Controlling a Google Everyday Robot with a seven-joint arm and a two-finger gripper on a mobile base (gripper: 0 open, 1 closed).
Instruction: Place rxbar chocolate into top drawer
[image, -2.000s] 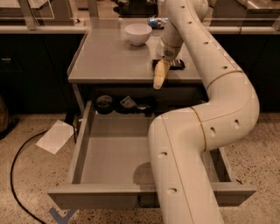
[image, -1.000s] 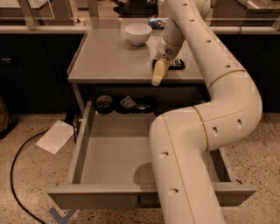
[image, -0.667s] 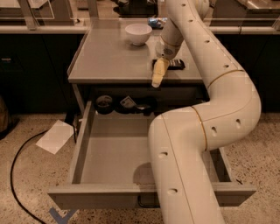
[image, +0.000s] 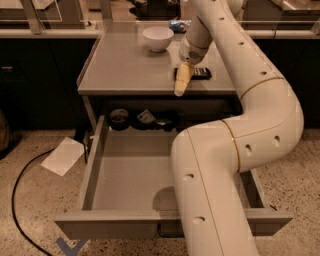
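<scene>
The rxbar chocolate, a flat black bar with white lettering, lies on the grey table top near its front right. My gripper hangs just to the left of the bar, at its near end, low over the table and pointing down toward the front edge. The top drawer is pulled wide open below the table. Its grey floor is bare in the middle, and its dark loop handle shows under the front panel. My white arm covers the drawer's right half.
A white bowl stands at the back of the table, with a blue-and-white packet behind it. Dark small items lie at the back of the drawer. A white sheet and a black cable lie on the floor at the left.
My gripper has risen slightly, still alongside the bar. The bar, the bowl and the drawer have not moved.
</scene>
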